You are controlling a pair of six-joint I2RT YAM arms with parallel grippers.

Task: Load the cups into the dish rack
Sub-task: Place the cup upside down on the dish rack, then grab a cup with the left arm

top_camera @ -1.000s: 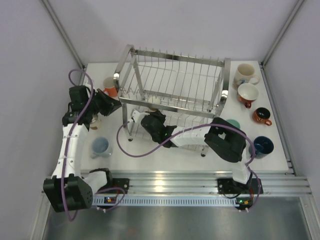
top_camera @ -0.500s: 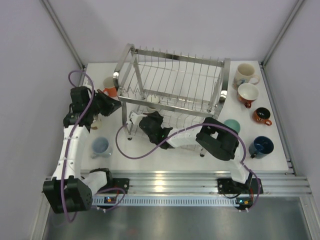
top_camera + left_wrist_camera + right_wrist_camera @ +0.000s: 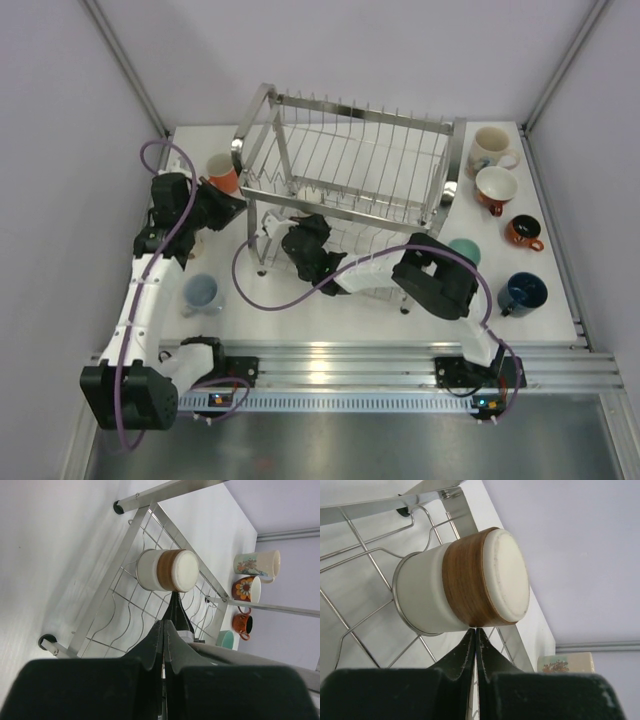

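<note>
The dish rack (image 3: 350,165) stands mid-table. A cream cup with a brown band (image 3: 465,585) stands upside down on the rack's lower wire tier (image 3: 120,605); it also shows in the left wrist view (image 3: 167,570). My right gripper (image 3: 475,630) is shut and empty, reaching into that tier, its tips touching the cup's brown band. My left gripper (image 3: 163,625) is shut and empty at the rack's left end (image 3: 232,206), beside an orange cup (image 3: 222,172). Elsewhere on the table stand a pale blue cup (image 3: 200,293) and a mint cup (image 3: 464,250).
At the right side of the table stand a printed cream cup (image 3: 490,148), a flowered cup (image 3: 495,187), a small orange-brown cup (image 3: 522,232) and a navy cup (image 3: 524,292). The right arm's elbow (image 3: 435,278) lies across the rack's front.
The left arm has turned slightly at the rack's left end. The right arm's elbow has moved left, uncovering the mint cup. The rack has shifted slightly back.
</note>
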